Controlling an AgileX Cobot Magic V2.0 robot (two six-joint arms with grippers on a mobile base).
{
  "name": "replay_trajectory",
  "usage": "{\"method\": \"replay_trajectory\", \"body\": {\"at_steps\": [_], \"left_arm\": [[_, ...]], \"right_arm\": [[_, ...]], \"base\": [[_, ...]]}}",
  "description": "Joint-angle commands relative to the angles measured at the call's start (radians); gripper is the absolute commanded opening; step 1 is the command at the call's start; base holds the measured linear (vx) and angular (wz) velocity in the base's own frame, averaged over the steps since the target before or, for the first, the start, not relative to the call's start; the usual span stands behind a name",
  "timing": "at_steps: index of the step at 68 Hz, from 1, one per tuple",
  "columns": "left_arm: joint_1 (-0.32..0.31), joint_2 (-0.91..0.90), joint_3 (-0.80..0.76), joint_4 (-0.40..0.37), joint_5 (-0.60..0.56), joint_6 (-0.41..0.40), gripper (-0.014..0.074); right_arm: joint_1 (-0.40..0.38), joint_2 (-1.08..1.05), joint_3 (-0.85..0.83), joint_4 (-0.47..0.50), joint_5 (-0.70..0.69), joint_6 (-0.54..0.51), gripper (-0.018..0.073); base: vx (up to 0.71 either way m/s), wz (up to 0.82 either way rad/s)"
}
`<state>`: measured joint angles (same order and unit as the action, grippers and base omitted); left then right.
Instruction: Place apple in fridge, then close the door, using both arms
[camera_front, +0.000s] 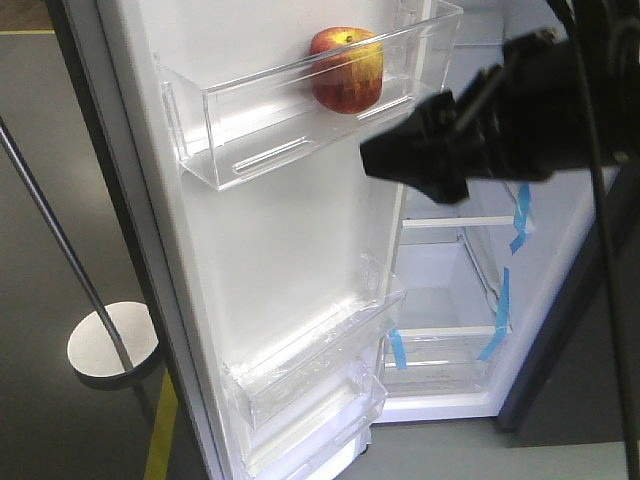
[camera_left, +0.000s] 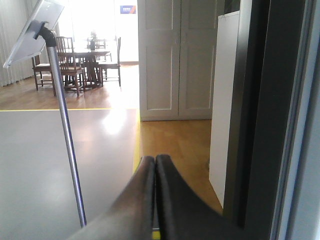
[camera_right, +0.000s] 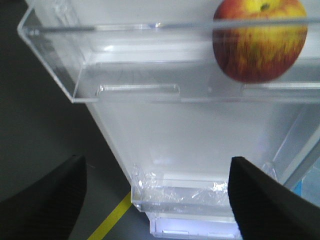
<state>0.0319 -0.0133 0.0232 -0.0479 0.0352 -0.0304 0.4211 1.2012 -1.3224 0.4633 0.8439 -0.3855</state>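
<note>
The apple (camera_front: 346, 70) (camera_right: 260, 42), red with yellow patches, rests in the upper clear bin (camera_front: 250, 140) (camera_right: 150, 75) of the open door (camera_front: 280, 260). My right gripper (camera_front: 385, 160) (camera_right: 157, 162) hangs just below and in front of that bin, open wide with nothing between its black fingers (camera_right: 50, 200). The fridge (camera_front: 450, 290) stands open behind the right arm, showing white shelves and blue tape strips. My left gripper (camera_left: 155, 159) is shut on nothing, pointing along the floor beside the dark outer edge of the door (camera_left: 260, 115).
A metal pole stand (camera_front: 113, 343) (camera_left: 65, 125) with a round base stands left of the door. Two lower door bins (camera_front: 310, 370) (camera_right: 200, 195) jut out beneath the upper one. Yellow floor tape (camera_front: 160, 430) runs below the door. A white cabinet (camera_left: 177, 60) is far off.
</note>
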Motion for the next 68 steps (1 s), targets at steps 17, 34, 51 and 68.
{"method": "replay_trajectory", "body": {"at_steps": [17, 34, 51, 68], "left_arm": [[0.001, -0.013, 0.006, -0.007, -0.075, -0.009, -0.0006], [0.001, -0.013, 0.006, -0.007, -0.075, -0.009, -0.0006], [0.001, -0.013, 0.006, -0.007, -0.075, -0.009, -0.0006], [0.001, -0.013, 0.006, -0.007, -0.075, -0.009, -0.0006]], "right_arm": [[0.000, -0.391, 0.405, 0.048, -0.092, 0.033, 0.0556], [0.000, -0.629, 0.609, 0.120, 0.008, 0.032, 0.0556], [0.000, -0.784, 0.747, 0.159, 0.111, 0.051, 0.0556], [0.000, -0.835, 0.826, 0.156, 0.173, 0.050, 0.0556]], "base": [[0.00, 0.00], [0.00, 0.00], [0.00, 0.00], [0.00, 0.00]]}}
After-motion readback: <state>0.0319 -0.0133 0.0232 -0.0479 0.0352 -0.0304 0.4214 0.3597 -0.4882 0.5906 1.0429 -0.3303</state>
